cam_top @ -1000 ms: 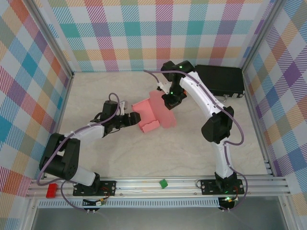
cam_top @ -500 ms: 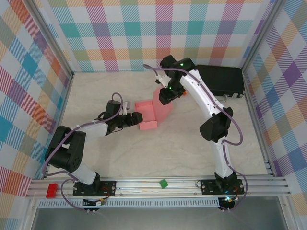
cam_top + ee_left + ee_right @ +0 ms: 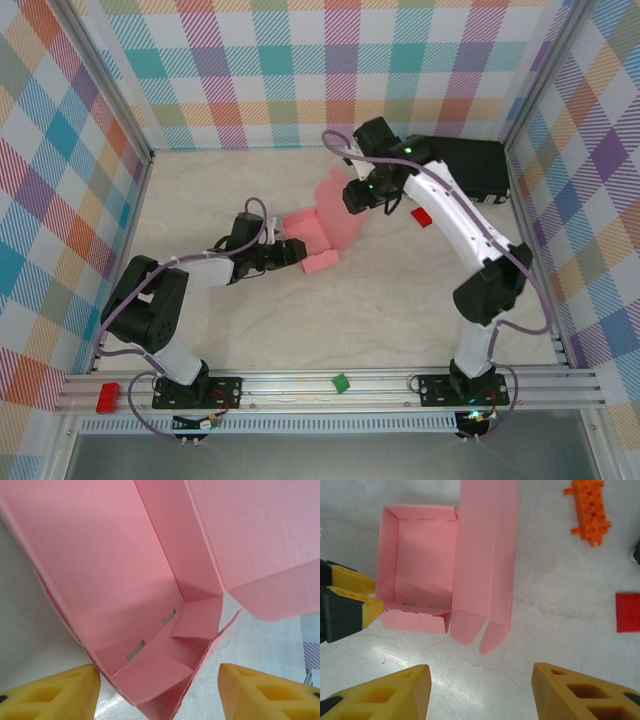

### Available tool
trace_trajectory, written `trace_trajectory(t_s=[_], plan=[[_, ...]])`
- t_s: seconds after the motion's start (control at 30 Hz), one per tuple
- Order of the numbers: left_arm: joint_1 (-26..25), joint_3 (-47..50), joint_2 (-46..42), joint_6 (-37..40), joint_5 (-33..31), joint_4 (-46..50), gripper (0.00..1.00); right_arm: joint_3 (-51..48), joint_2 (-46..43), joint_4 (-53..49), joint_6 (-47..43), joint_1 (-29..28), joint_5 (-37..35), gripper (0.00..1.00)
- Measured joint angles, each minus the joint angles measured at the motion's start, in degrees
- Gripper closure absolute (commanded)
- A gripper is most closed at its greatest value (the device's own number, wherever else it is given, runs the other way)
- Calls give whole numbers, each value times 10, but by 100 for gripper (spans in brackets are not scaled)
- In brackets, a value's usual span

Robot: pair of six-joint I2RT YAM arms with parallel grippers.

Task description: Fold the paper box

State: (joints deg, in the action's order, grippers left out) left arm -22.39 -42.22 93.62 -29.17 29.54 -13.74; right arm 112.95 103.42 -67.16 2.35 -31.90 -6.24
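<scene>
Mid-fold, seen from my desk: L claw, left of centre in the top view, stands partly open. The near corner of the paper box sits between its yellow fingertips. I see no pinch on the card, so I read it as holding nothing, poss. just brushing a wall.

The box sits mid-frame on the bench, tray open, front flap still folded out, lid open. Can't tell if the lid lies flat or leans.

In the R wrist view the lid's long axis runs top to bottom, right of the tray, with the tuck flaps pointing down toward the R claw. That claw hangs over bare bench just below the flaps, jaws wide, empty.

My call: R arm is nearer the lid, so closing it falls to that side, swinging it leftward over the tray.
</scene>
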Motion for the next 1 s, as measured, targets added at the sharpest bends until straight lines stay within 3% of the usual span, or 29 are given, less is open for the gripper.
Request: trace_trajectory(t_s=[0.23, 0.37, 0.53, 0.67, 0.83, 1.0], plan=[[-49, -11, 13, -17, 11, -15, 34, -223, -148, 114, 60, 49, 3, 41], [-53, -31, -21, 6, -7, 35, 28, -365, -242, 177, 104, 88, 25, 40], [-39, -87, -90, 68, -71, 136, 19, -523, -332, 253, 176, 92, 64, 39], [9, -126, -114, 116, -133, 177, 15, -660, -359, 362, 260, 92, 127, 39], [64, -197, -28, 183, -166, 202, 21, -789, -349, 520, 362, 92, 188, 36], [95, -240, 89, 232, -114, 196, 23, -830, -300, 666, 427, 90, 228, 36]])
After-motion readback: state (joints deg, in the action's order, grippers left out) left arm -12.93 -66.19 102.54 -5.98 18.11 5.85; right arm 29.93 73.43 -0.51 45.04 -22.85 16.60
